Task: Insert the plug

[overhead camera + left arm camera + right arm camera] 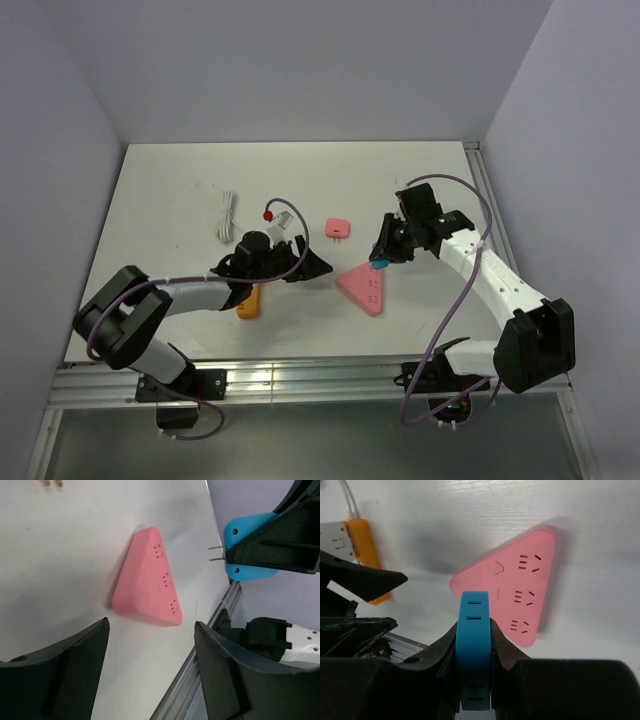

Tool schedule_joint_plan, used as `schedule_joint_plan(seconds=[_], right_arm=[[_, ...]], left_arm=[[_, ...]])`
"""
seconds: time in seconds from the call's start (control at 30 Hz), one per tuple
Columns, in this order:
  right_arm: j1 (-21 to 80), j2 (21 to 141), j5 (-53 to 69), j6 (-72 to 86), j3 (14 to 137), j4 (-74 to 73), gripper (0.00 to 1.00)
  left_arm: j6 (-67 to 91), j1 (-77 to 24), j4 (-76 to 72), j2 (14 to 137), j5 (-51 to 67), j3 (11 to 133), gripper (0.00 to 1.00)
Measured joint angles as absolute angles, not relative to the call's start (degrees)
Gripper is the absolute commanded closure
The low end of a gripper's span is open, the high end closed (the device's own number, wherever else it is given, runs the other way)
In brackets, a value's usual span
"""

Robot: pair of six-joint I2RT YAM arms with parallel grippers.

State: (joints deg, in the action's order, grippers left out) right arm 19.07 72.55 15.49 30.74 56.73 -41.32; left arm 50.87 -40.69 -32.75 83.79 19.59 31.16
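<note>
Right gripper clamped on blue plug, pinching its flat faces. Plug in air just above pink triangular socket block, prongs aimed at block, not touching. Left gripper wide, empty, beside block. Best: line prongs up with two-slot pair, keep plug square, press slowly; block may slide.

Bare white table lies before the pink triangular plastic socket block. The black left gripper crowds its left corner.
</note>
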Motion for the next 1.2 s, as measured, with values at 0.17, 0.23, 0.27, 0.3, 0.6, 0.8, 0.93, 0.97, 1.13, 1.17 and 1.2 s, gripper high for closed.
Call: schedule_joint_plan(seconds=[0.17,0.23,0.27,0.3,0.6,0.8,0.93,0.97,1.13,1.17,1.2], right_arm=[[18.0,73.9,15.7,29.0,57.3,-41.6,1.00],[17.6,74.2,15.9,28.6,57.3,-41.6,1.00],[17.5,74.3,16.1,28.5,57.3,-41.5,1.00],[17.4,74.4,16.1,28.4,57.3,-41.5,1.00],[16.6,74.5,16.9,27.3,57.3,-40.8,1.00],[16.4,74.5,17.5,27.1,57.3,-39.7,1.00],[16.4,74.5,17.7,27.1,57.3,-39.4,1.00],[16.4,74.5,17.8,27.1,57.3,-39.4,1.00],[16.4,74.5,18.0,27.1,57.3,-39.0,1.00],[16.4,74.5,18.1,27.1,57.3,-38.9,1.00],[16.4,74.5,18.1,27.1,57.3,-38.9,1.00]], left_arm=[[54.5,-40.4,-40.5,92.6,24.1,33.5,0.29],[56.2,-40.2,-43.2,95.7,25.6,33.6,0.29],[57.1,-40.1,-44.4,97.2,26.2,33.6,0.29],[57.9,-40.1,-45.5,98.3,26.7,33.6,0.29],[60.7,-40.1,-50.4,101.9,28.8,34.3,0.29],[60.8,-40.7,-49.7,102.9,28.4,34.6,0.28],[60.6,-41.8,-49.1,102.9,27.8,34.7,0.27],[60.5,-42.0,-48.9,103.0,27.7,34.8,0.27],[60.5,-43.1,-48.6,103.8,27.1,35.8,0.27],[60.5,-43.1,-48.5,103.9,27.0,35.8,0.27],[60.5,-43.2,-48.5,104.1,27.0,35.8,0.27]])
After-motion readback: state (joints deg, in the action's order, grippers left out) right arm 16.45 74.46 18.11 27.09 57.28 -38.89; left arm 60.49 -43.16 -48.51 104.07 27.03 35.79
